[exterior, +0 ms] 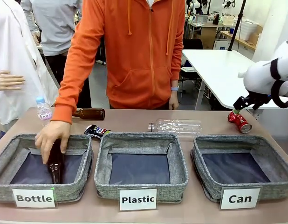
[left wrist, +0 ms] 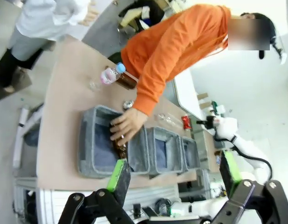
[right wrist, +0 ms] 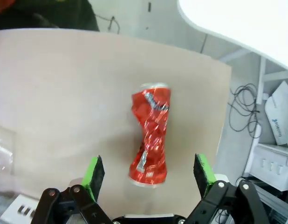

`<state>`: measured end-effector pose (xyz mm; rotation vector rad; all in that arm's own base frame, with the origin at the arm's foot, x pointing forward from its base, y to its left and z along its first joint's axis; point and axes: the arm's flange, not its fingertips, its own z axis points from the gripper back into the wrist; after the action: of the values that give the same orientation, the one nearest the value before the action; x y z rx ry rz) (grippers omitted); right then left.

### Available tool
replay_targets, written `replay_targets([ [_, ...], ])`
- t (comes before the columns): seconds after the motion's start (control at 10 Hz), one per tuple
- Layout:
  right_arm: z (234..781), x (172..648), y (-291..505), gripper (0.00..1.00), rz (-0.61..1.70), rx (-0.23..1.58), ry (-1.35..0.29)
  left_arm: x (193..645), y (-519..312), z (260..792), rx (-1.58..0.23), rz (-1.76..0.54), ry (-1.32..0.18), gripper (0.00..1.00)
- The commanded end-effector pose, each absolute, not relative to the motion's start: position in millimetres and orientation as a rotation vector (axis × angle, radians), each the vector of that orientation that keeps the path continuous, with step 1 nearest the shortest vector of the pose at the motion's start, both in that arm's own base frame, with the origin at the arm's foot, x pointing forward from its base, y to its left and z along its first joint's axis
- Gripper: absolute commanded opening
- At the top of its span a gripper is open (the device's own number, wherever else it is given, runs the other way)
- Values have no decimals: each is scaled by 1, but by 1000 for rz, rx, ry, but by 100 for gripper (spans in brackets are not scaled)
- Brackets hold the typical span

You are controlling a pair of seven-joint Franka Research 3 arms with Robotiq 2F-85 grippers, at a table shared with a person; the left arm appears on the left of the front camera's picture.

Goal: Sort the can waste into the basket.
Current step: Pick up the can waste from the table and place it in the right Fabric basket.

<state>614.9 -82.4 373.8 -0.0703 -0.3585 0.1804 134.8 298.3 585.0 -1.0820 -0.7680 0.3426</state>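
A crushed red can [exterior: 239, 122] lies on the table at the far right, just behind the grey basket labelled "Can" [exterior: 228, 140]. My right gripper [exterior: 238, 107] hovers close above it. In the right wrist view the red can [right wrist: 151, 135] lies lengthwise between the open green-padded fingers of the right gripper [right wrist: 148, 170], untouched. A dark crushed can with colourful print [exterior: 96, 131] lies behind the gap between the "Bottle" and "Plastic" baskets. My left gripper [left wrist: 174, 170] hangs open and high above the table's left end, holding nothing.
A person in an orange hoodie lowers a brown bottle [exterior: 55, 165] by hand [exterior: 51, 135] into the "Bottle" basket [exterior: 23, 140]. The "Plastic" basket [exterior: 140, 136] stands in the middle. A clear plastic bottle [exterior: 176, 126], a brown bottle [exterior: 90, 113] and a small water bottle [exterior: 44, 111] sit behind.
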Motion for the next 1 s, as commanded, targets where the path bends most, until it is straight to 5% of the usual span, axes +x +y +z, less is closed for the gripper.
replay_targets([
  [0.0,365,639,-83,100,160,-142,-338,132,281,563,-1153,357,-683,100],
  [0.4,341,660,-84,100,152,-131,-243,137,266,549,-1207,334,-651,100],
  [0.9,316,658,-81,100,162,-120,-197,190,163,488,-1194,151,-276,100],
])
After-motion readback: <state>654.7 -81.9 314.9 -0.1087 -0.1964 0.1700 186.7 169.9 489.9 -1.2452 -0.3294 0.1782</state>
